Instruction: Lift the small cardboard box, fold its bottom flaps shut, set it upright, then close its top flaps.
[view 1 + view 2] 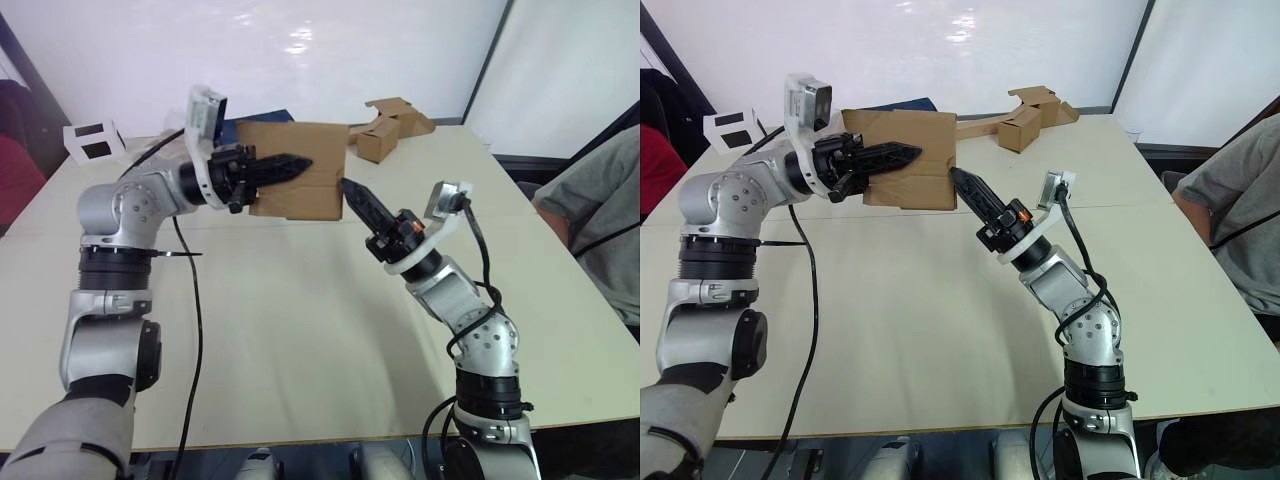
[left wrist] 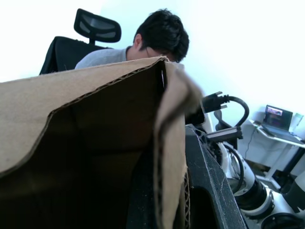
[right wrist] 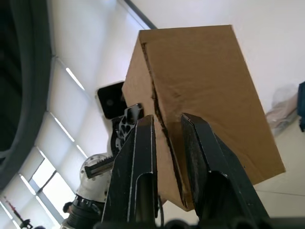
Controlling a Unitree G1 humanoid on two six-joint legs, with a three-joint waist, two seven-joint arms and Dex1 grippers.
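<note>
Small cardboard box (image 1: 297,170) hangs clear of the table (image 1: 300,330), gripped by my left end effector (image 1: 285,166), whose black fingers clamp one of its walls: one finger lies across the outer face toward me, and the left wrist view shows the wall edge pinched against a finger. My right end effector (image 1: 352,190) sits just beside the box's lower right corner, pointing up and leftward at it, its two fingers narrowed to a slim gap and holding nothing; in the right wrist view the fingertips (image 3: 145,125) meet the box along a seam between panels, touching or nearly so. So the box lies directly ahead of my right fingertips, its broad face toward me, long axis roughly level. I judge the bottom flaps are what the right fingers must press shut next, while the left holds steady.
</note>
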